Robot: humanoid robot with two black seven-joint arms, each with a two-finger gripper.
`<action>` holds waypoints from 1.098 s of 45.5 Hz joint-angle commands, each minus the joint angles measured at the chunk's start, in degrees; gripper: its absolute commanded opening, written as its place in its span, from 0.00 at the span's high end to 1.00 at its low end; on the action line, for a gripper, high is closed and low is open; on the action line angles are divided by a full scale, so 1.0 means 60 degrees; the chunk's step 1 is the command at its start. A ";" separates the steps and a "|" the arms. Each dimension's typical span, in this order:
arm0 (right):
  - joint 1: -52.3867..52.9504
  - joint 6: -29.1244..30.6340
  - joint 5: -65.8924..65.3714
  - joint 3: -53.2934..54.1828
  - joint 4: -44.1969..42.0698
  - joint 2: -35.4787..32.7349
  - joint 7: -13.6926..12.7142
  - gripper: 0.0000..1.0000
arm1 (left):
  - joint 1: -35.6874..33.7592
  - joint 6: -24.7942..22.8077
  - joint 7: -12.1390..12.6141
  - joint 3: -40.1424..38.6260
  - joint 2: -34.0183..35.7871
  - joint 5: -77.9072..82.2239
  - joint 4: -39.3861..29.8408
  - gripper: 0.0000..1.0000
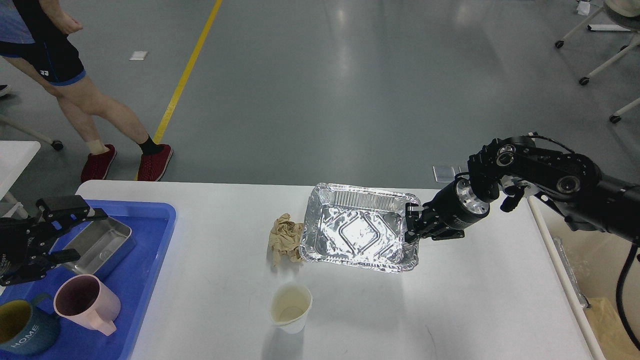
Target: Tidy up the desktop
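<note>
The desktop is a wide white table top. My right gripper holds an empty foil tray up above it. On the table top are a crumpled brown paper, by the tray's left side in my view, and a white paper cup nearer to me. My right gripper is at the foil tray's right rim and is shut on that rim. My left gripper is open and empty, hovering over a steel container in the blue tray at the left.
The blue tray also holds a pink mug and a dark blue mug. A person stands beyond the table's far left corner. A small white side table is at the far left, and castor legs at the far right.
</note>
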 commanded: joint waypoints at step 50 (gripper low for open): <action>-0.0005 0.0000 0.0000 0.0000 0.0039 -0.0068 -0.0015 1.00 | -0.0029 -0.0116 -0.0002 -0.0014 0.0221 0.0001 -0.0015 0.03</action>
